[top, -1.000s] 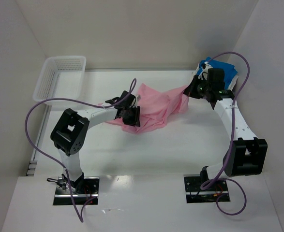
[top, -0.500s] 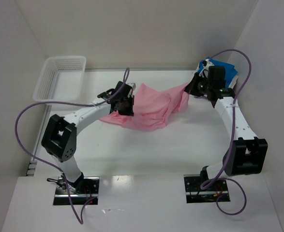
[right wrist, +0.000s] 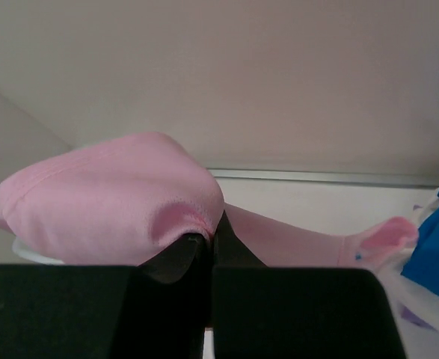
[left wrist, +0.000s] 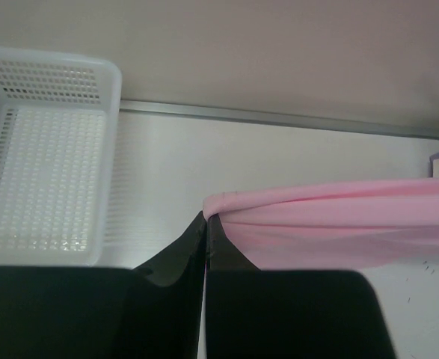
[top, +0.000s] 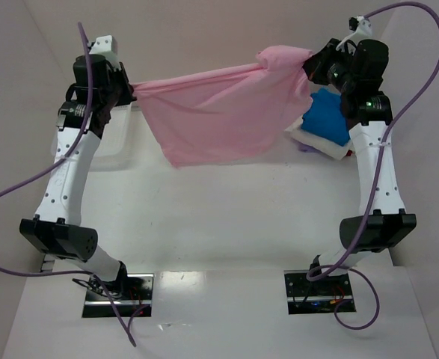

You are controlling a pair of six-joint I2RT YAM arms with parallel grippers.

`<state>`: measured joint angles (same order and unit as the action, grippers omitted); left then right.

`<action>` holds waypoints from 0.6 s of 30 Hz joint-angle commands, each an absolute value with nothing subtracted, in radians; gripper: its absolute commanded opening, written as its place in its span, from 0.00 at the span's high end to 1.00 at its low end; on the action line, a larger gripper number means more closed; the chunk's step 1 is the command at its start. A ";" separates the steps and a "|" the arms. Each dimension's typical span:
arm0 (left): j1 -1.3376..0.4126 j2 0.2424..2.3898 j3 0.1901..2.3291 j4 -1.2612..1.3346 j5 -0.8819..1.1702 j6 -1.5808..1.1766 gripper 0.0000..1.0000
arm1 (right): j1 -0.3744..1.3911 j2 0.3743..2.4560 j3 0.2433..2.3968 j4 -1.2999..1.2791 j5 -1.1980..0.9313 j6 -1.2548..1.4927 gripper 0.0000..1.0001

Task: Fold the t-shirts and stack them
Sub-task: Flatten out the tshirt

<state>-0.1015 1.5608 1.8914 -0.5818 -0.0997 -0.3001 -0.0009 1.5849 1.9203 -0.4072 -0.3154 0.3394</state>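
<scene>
Both arms are raised high over the worktop. The left pincer is shut on one end of the pink t-shirt; the left wrist view shows its fingers pressed together with a thin fold of hem nipped at the tips. The right pincer is likewise closed on the opposite end, with a bunched wad of pink cloth bulging over its tips in the right wrist view. The shirt hangs between them as a sheet, top edge drawn fairly taut and lower edge loose. Whether that lower edge brushes the worktop cannot be told from above. My reading of the hold: spreading the garment in the air lets its weight pull out the creases, so it can be laid flat for folding. The blue t-shirt lies at the far right beneath the right arm, resting on the white t-shirt, of which only an edge shows. The white mesh basket sits far left, with nothing visible inside. The task looks to be at an early stage, with the pink shirt unfolded and nothing stacked on it. The next move probably calls for lowering it evenly onto the open middle. There is some risk: the right grip holds a bunch rather than a clean corner, so the cloth may land twisted, and the thin left nip could slip.
</scene>
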 commanded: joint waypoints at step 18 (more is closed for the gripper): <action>-0.014 1.591 2.292 -0.703 -0.148 -0.186 1.00 | -0.026 1.440 1.915 -0.310 -0.259 0.341 1.00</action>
